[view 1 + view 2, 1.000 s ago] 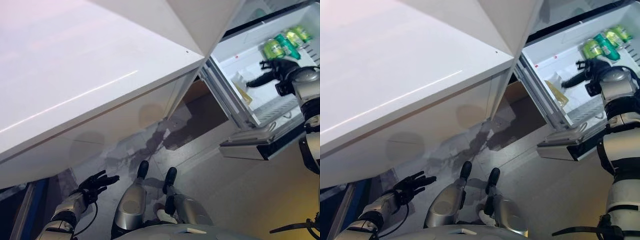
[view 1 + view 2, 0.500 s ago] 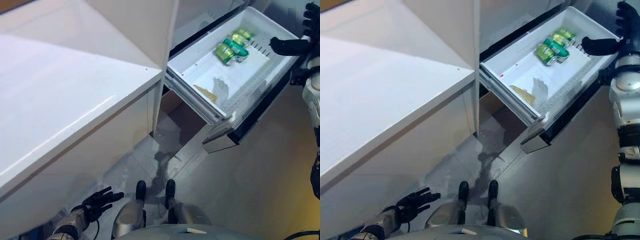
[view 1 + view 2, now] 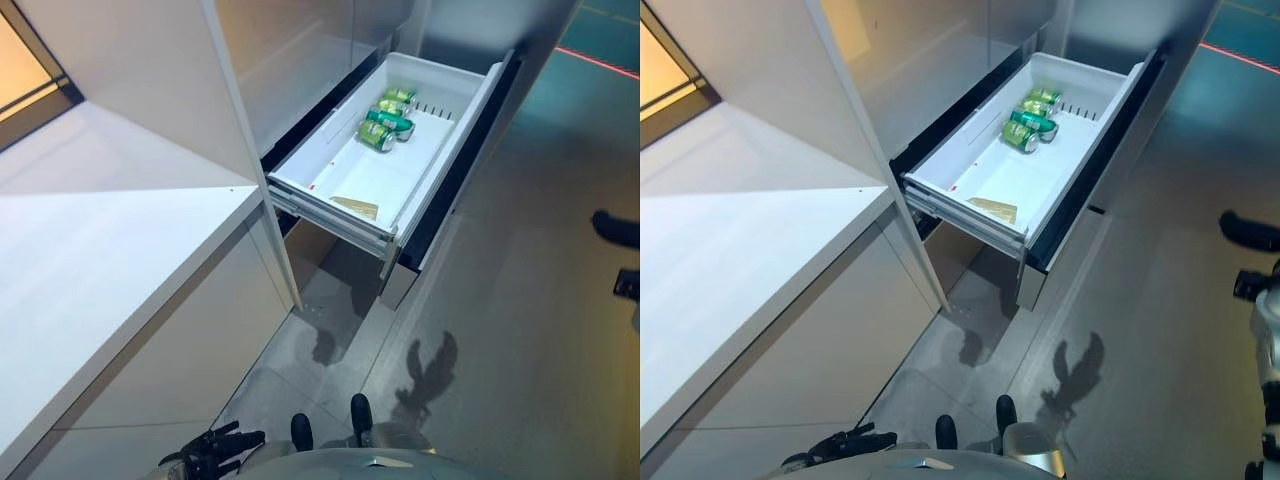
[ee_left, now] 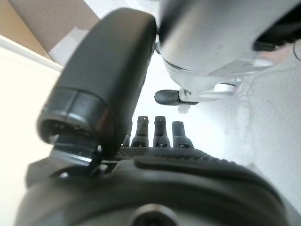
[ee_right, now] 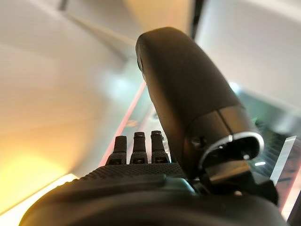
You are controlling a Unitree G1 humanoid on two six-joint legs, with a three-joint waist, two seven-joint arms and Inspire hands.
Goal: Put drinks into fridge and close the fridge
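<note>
Green cans (image 3: pixel 385 115) lie on their sides at the far end of the fridge's white pull-out drawer (image 3: pixel 345 180), which stands fully open; they also show in the right eye view (image 3: pixel 1028 118). My right hand (image 3: pixel 1250 233) is at the right edge, well clear of the drawer, open and empty; its wrist view shows straight fingers (image 5: pixel 136 149) holding nothing. My left hand (image 3: pixel 212 450) hangs low by the floor at the bottom left, open and empty, its fingers (image 4: pixel 159 132) spread.
A white counter (image 3: pixel 90 260) fills the left side, with a tall white panel (image 3: pixel 150 70) beside the drawer. A flat yellowish sheet (image 3: pixel 355 207) lies at the drawer's near end. Grey floor (image 3: pixel 520 300) lies open to the right of the drawer.
The camera has swung, so the whole scene shifted. My right hand has drawn back out of the drawer, away from the cans, to the right edge. The left hand stays low.
</note>
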